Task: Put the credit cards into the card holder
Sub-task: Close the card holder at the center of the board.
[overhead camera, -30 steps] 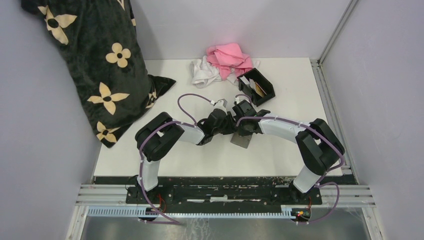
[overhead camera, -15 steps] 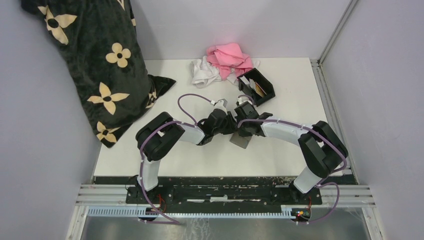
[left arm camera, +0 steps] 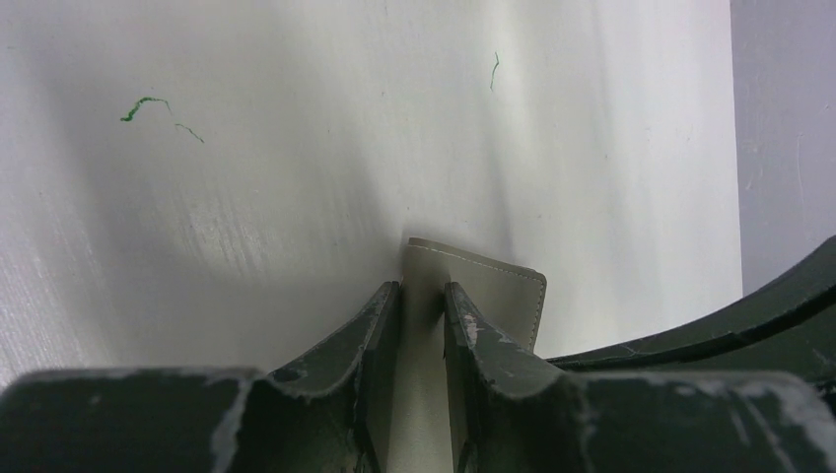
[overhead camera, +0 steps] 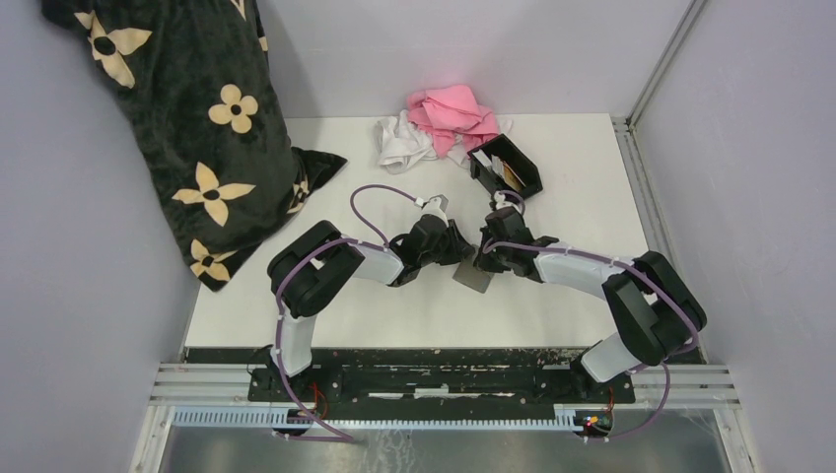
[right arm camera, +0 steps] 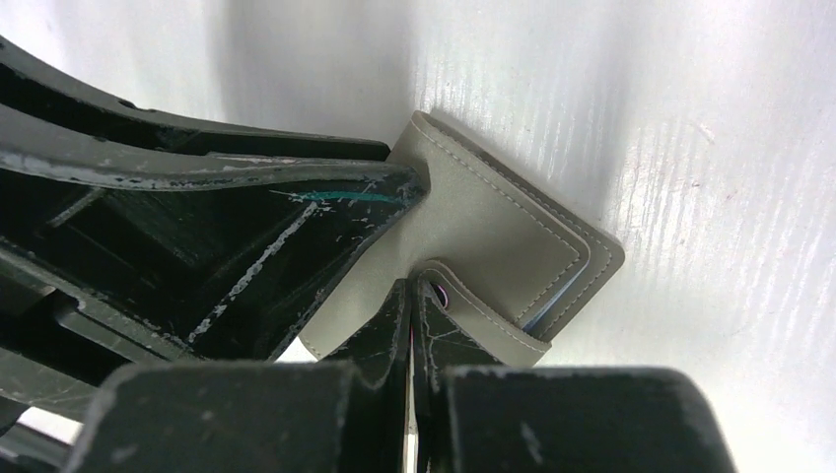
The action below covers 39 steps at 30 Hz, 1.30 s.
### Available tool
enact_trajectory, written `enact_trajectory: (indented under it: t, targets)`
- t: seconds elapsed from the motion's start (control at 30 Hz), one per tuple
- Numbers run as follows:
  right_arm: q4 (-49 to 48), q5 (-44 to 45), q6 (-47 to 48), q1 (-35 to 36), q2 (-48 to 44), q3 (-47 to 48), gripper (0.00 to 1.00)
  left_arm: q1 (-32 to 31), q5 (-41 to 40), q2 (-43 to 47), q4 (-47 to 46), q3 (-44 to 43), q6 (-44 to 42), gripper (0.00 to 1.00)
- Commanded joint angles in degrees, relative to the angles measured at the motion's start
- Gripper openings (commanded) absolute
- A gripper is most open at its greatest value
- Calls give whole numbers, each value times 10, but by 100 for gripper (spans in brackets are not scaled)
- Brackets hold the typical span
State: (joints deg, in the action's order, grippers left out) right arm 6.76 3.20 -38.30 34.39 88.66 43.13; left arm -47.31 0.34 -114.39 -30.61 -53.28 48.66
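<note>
Two grippers meet at the grey wallet [right arm camera: 493, 236] mid-bench [overhead camera: 592, 187]: the left gripper [left arm camera: 422, 296] clamps its edge, and the right gripper [right arm camera: 414, 286] is pinched fully closed at its strap. Some credit cards [overhead camera: 507, 173] stand in the black box [overhead camera: 522, 175] near the far edge.

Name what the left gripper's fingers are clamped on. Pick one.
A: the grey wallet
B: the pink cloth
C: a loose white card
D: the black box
A: the left wrist view shows the left gripper with one finger on each side of the grey wallet, pinching its edge.
</note>
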Motion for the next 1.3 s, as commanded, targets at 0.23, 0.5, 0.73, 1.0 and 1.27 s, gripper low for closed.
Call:
enact_trajectory:
  t: [0.23, 0.5, 0.73, 1.0, 1.27]
  targets:
    - [-70, -75, -96, -52, 41, -145, 1, -18, 35, -41, 167, 36, -1, 30]
    - [-92, -71, -126, -64, 10, -201, 1, -19, 30, -39, 168, 41, -1, 29]
    - [-101, -66, -150, -65, -25, -241, 1, -22, 28, -33, 168, 42, -1, 29]
    - [-50, -61, -132, -65, -96, -235, 1, -23, 25, -25, 165, 48, 5, 29]
    - [32, -103, -54, -63, -145, -142, 16, -25, 30, -13, 156, 54, 12, 29]
